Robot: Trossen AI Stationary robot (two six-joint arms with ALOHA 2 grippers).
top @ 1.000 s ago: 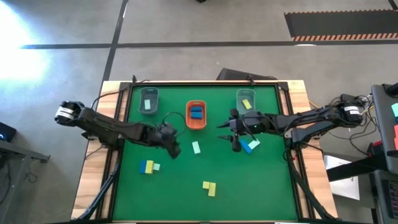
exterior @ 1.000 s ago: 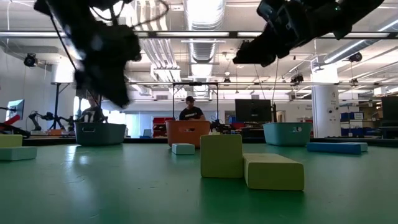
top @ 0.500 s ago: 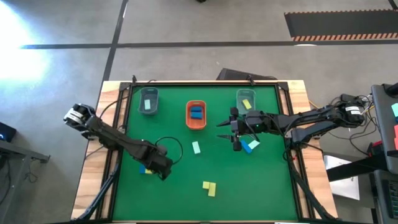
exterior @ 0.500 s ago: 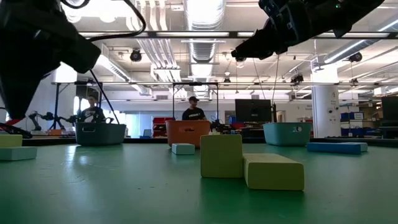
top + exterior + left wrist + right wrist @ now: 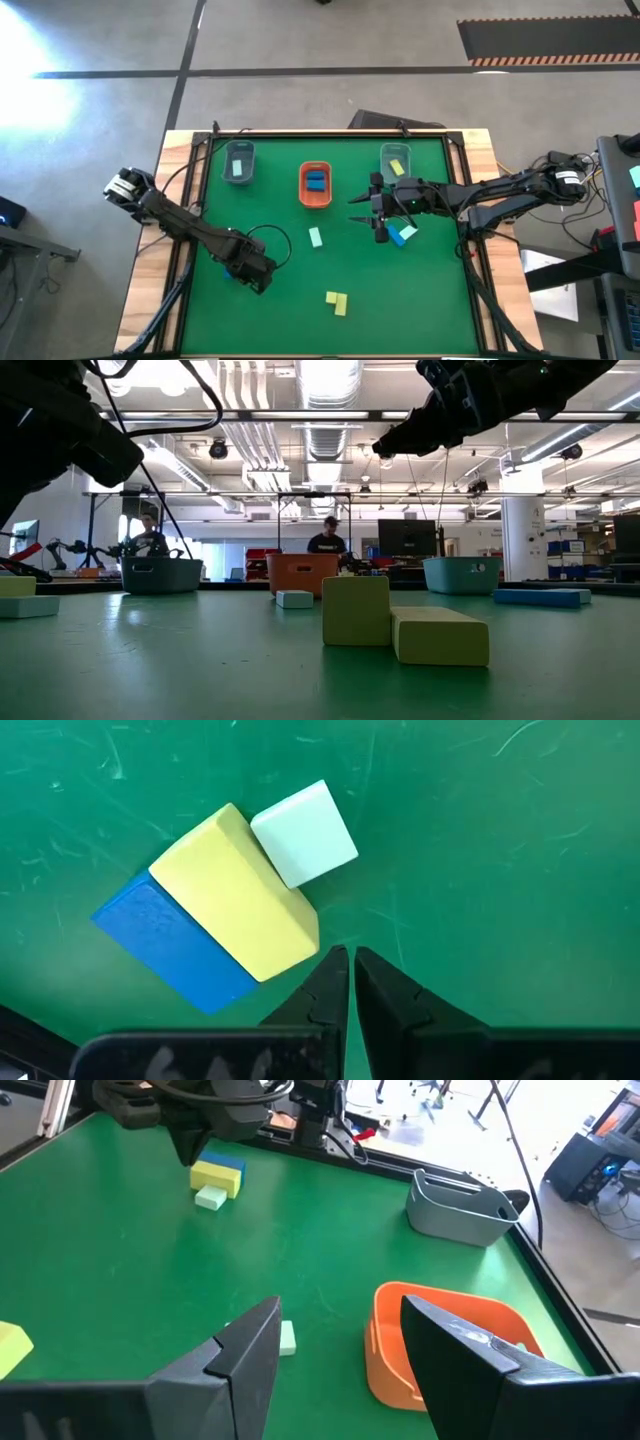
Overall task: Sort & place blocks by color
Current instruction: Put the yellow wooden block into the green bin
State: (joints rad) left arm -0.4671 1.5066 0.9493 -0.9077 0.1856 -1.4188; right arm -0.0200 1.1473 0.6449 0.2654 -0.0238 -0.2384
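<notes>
The left hand (image 5: 350, 982) is clenched on nothing, low over the green felt surface (image 5: 300, 320), its fingertips just beside a cluster of three small rectangular blocks: a dark blue block (image 5: 170, 945) and a yellow block (image 5: 235, 908) touching side by side, with a pale mint-green block (image 5: 303, 832) against the yellow one's other long side. The right hand (image 5: 340, 1345) hangs released above the surface's middle, near the orange plastic tray (image 5: 315, 186). Two more yellow blocks (image 5: 337, 301) lie near the front edge with open felt around them. No writing is readable.
</notes>
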